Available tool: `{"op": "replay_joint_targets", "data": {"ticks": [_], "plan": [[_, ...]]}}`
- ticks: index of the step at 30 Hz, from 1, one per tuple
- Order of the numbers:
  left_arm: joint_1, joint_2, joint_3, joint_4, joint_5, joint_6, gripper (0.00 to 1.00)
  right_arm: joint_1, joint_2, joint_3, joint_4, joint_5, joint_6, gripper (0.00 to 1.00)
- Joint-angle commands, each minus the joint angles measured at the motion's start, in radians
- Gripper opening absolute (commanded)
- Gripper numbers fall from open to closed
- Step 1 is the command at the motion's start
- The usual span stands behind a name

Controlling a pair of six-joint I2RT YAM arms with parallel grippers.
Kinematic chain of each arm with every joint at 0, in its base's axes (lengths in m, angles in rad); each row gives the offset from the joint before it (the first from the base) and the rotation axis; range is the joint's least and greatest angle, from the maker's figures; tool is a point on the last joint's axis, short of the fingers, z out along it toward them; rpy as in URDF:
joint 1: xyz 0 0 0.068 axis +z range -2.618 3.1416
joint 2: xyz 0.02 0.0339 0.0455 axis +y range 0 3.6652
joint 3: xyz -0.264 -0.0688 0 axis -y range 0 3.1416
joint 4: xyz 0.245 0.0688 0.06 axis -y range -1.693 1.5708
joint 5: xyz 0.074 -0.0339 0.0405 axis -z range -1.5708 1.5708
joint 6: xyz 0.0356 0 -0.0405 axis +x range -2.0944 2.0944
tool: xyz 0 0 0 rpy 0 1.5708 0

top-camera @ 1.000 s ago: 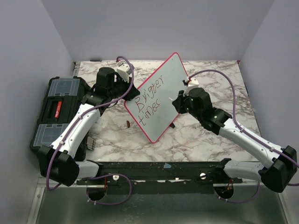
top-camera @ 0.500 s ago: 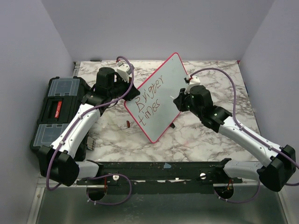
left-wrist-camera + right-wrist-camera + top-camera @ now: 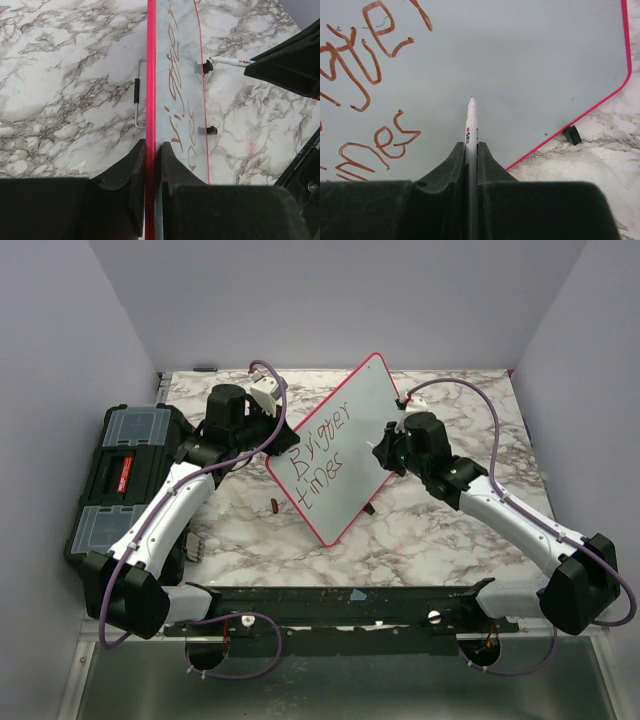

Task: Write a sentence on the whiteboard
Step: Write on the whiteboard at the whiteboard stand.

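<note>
While the left gripper clamps the whiteboard edge, the right gripper pinches the marker at blank board; the sentence likely needs its next word.

Red-framed whiteboard stands tilted, diagonal at frame centre; brown sentence, two lines, on its lower-left half.

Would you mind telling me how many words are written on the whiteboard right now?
2. The upper word, reading roughly "Brigger", runs across the middle of the whiteboard; the lower word, "times", sits just beneath it. None appears hidden.
</note>
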Motion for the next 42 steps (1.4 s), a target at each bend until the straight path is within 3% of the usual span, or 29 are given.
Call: {"op": "replay_joint_targets", "data": {"ticks": [1, 17, 28, 42], "plan": [[0.003, 0.007, -0.006, 0.049, -0.043, 0.101, 0.0, -0.003, 0.04, 0.055, 0.064, -0.064, 0.005, 0.01], [0.002, 0.018, 0.002, 0.041, -0.045, 0.104, 0.0, -0.003, 0.145, 0.104, 0.094, -0.092, -0.015, 0.01], [0.002, 0.021, 0.005, 0.038, -0.045, 0.105, 0.0, -0.003, 0.158, 0.095, 0.094, -0.248, -0.047, 0.01], [0.002, 0.017, 0.008, 0.036, -0.043, 0.105, 0.0, -0.003, 0.135, 0.025, 0.072, -0.267, -0.031, 0.01]]}}
